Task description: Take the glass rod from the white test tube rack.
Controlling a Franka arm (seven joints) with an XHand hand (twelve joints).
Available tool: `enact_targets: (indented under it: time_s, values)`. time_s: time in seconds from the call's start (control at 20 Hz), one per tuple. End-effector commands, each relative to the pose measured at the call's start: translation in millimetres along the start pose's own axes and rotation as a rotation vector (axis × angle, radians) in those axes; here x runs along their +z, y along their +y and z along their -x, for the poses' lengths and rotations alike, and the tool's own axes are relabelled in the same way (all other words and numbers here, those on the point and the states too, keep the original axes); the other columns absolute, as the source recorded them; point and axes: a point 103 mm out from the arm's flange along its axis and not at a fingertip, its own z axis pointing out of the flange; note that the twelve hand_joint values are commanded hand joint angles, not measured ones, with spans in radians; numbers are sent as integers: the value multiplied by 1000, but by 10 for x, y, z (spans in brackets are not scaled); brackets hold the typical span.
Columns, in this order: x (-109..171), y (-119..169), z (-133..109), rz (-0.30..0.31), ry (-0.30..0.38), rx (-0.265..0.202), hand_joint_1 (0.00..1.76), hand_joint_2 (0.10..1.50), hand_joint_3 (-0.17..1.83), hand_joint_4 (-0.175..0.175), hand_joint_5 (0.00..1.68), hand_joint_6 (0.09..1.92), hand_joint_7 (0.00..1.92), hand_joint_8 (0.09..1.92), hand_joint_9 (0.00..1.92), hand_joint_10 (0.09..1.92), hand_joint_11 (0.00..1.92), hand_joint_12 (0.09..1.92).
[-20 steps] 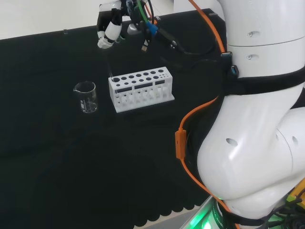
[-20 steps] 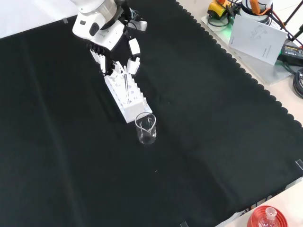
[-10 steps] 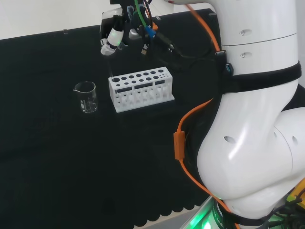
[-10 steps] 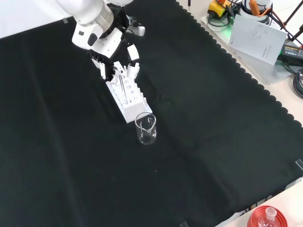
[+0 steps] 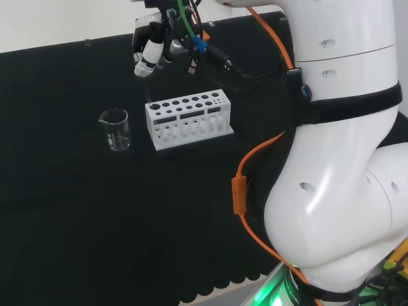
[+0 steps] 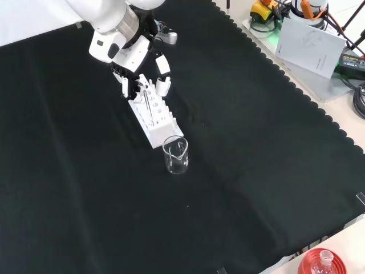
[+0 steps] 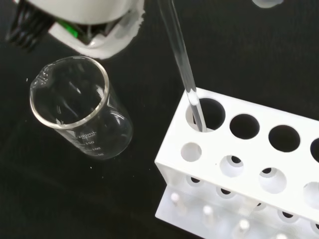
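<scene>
The glass rod [image 7: 183, 74] stands near-upright, long axis vertical, lower end seated in the end hole of the white rack [image 7: 239, 164] directly below the hand [image 6: 137, 60]. The hand's fingers pinch the rod's upper end. A beaker [image 7: 79, 112] stands beside the rack

One white test tube rack [image 5: 187, 119] is standing just below the hand [image 5: 150, 44], one glass rod [image 7: 182, 64] is sitting in its end hole, and one clear beaker [image 5: 115, 129] is standing beyond the rack's end.
</scene>
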Motion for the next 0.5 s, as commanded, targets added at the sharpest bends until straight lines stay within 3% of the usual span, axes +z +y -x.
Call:
enact_targets:
  time_s: [0.05,0.25,0.5]
  values:
    - [-31,-3,-33,19,-7,3,955,522,682,-175,762,1002,1149,812,1290,612,1283,1088]
    - [-35,-2,-45,31,0,-2,970,519,680,-175,807,971,1171,797,1321,598,1329,1074]
    - [-15,2,-48,41,12,5,1013,531,665,-175,922,897,1269,733,1481,469,1525,956]
